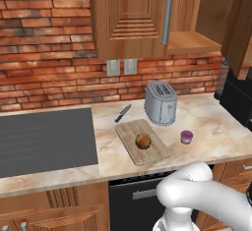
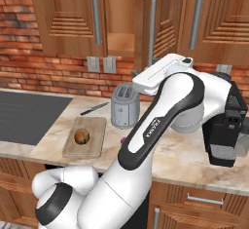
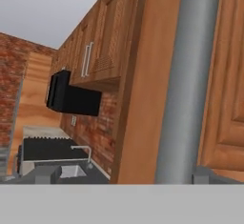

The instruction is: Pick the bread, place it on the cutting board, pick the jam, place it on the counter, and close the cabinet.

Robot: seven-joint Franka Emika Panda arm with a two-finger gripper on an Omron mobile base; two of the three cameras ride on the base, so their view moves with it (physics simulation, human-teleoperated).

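- Bread point(image 1: 143, 140) sits on the cutting board point(image 1: 153, 154) left of the toaster point(image 1: 160, 102); jam point(image 1: 186, 137) stands on the table point(image 1: 216, 127), so we judge only the cabinet point(image 1: 129, 18) remains.
- Open door point(image 2: 148, 26) stands to the right of the toaster, edge-on to us.
- Handle point(image 3: 189, 80) runs lengthwise just ahead of our jaws; their state we cannot tell.

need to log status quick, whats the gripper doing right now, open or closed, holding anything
Gripper: open, holding nothing; its fingers sit either side of the cabinet door's handle.
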